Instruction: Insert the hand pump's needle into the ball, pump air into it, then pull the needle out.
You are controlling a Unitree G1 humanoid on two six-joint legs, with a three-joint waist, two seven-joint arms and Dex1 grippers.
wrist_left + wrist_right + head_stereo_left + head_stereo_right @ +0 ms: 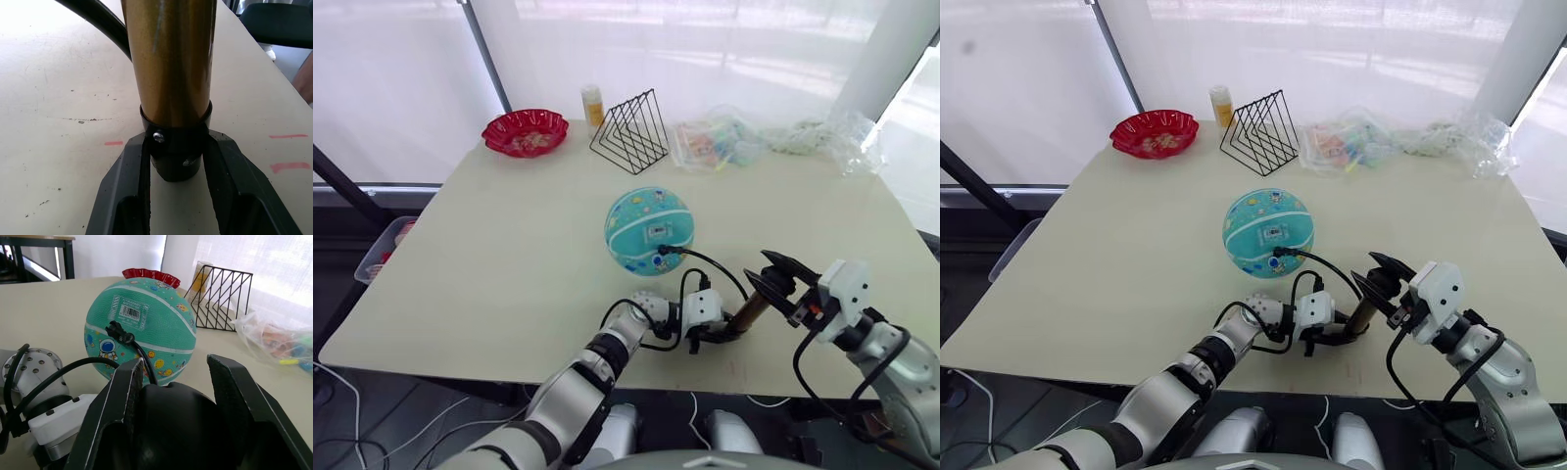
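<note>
Hand pump stands upright nr table's front edge, at 5 o'clock from teal ball mid-table. Left gripper clamps pump's black base cap; right gripper is open around the T-handle. Hose loops to end fitting pressed against ball beside white label patch; needle hidden.
</note>
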